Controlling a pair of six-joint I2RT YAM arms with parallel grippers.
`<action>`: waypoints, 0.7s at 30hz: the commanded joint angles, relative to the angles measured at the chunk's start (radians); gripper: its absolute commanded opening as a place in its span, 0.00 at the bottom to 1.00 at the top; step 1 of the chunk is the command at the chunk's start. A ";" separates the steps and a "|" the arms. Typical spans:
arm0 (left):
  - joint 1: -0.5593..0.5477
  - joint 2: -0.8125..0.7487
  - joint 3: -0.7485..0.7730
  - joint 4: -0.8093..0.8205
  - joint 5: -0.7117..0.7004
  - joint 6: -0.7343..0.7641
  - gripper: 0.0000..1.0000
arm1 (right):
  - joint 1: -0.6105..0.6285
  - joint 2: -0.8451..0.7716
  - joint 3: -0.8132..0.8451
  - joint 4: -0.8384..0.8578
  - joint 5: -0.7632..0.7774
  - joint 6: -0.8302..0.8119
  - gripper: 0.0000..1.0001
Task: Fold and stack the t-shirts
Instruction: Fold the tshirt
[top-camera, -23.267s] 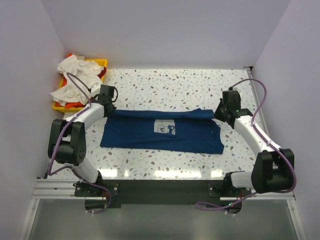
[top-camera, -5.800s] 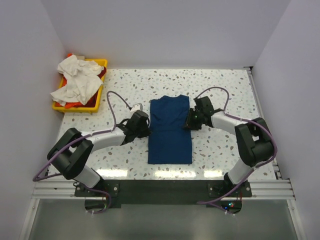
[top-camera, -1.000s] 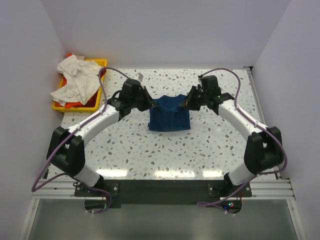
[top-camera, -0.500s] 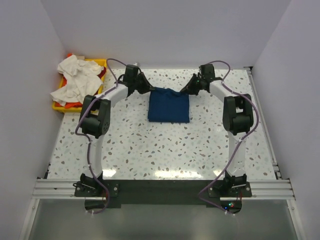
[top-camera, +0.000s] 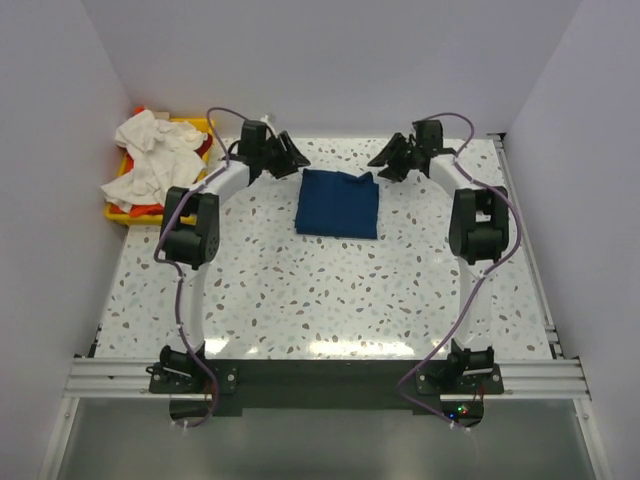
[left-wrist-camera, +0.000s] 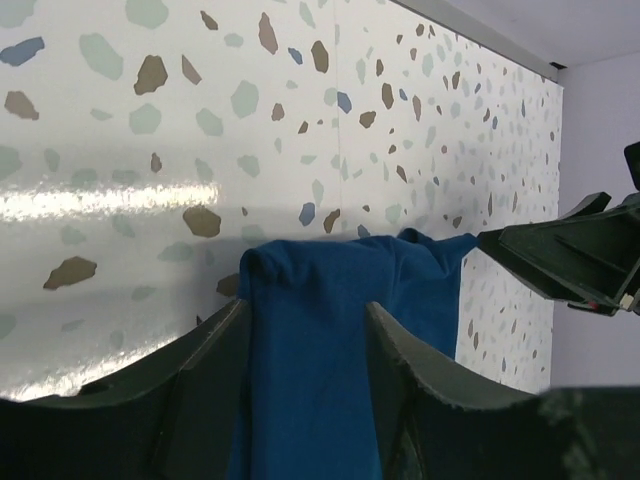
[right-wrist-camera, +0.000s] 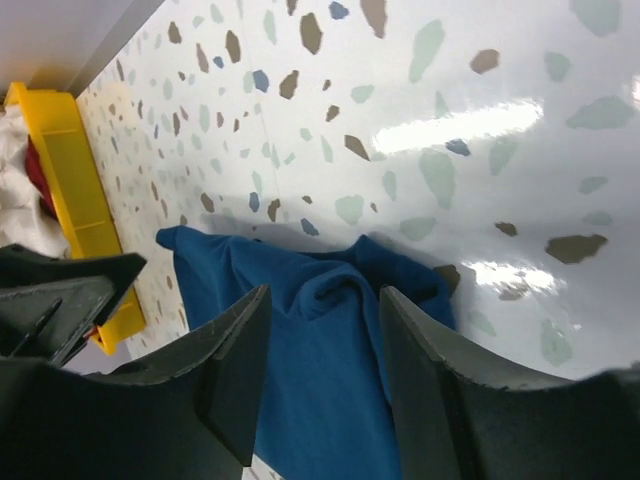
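A dark navy t-shirt (top-camera: 338, 203) lies folded into a small rectangle at the far middle of the table. My left gripper (top-camera: 291, 158) hovers open just off its far left corner. The right gripper (top-camera: 387, 159) stands open off the far right corner. In the left wrist view the navy t-shirt (left-wrist-camera: 320, 300) shows between the spread fingers (left-wrist-camera: 210, 375), not pinched. The right wrist view shows the t-shirt's rumpled far edge (right-wrist-camera: 310, 290) between open fingers (right-wrist-camera: 430, 380). White t-shirts (top-camera: 150, 155) are heaped in the tray, with orange-red cloth (top-camera: 140, 110) beneath.
A yellow tray (top-camera: 203, 125) sits at the far left corner against the wall, also in the right wrist view as the tray (right-wrist-camera: 70, 190). Walls close in the table at the back and both sides. Both arms stretch far over the table.
Both grippers were shut on the shirt's far edge and have opened and let go. They now hover just off the corners. The shirt's far edge is still rumpled.
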 joint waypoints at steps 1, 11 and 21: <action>0.004 -0.141 -0.066 0.048 -0.023 0.035 0.53 | 0.014 -0.130 -0.032 0.003 0.041 -0.061 0.50; -0.076 -0.114 -0.109 0.029 -0.092 0.057 0.11 | 0.129 -0.122 -0.072 -0.015 0.091 -0.156 0.32; -0.064 0.053 0.049 0.035 -0.080 0.091 0.06 | 0.092 0.086 0.114 -0.035 0.054 -0.165 0.28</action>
